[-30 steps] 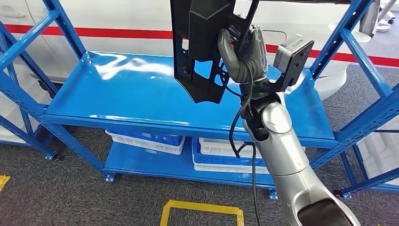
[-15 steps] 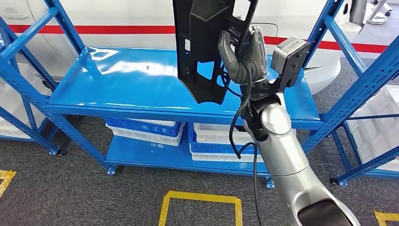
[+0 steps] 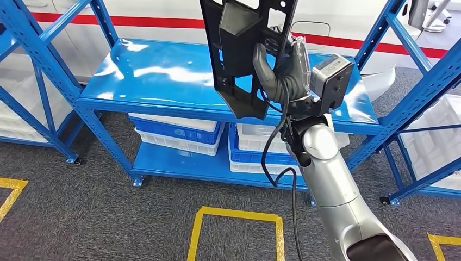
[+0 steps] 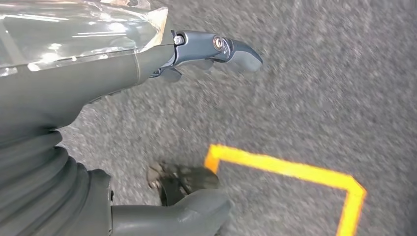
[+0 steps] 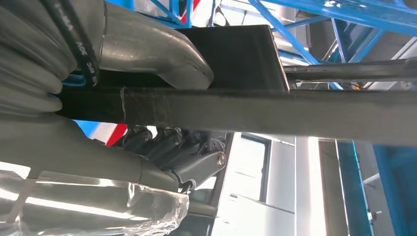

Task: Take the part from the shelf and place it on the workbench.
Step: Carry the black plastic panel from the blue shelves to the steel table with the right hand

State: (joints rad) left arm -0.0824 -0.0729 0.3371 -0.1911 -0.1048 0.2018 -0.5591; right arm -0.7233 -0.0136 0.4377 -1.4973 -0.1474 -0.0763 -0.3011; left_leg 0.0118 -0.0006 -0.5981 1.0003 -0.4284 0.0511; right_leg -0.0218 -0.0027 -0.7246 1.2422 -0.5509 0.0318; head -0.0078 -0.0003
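Right hand (image 3: 285,68) grasping flat black perforated plastic part (image 3: 244,49), blue metal shelf (image 3: 163,81) beyond it, left hand (image 4: 147,64) empty, fingers apart.

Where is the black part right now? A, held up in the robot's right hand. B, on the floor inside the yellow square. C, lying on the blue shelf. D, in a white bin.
A: the right hand grips the black part, lifted above the shelf.

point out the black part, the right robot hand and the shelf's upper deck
black part (image 3: 235,60): head view, on its flat face left of the thumb.
right robot hand (image 3: 284,72): head view, on the palm.
shelf upper deck (image 3: 157,81): head view, bare blue surface.
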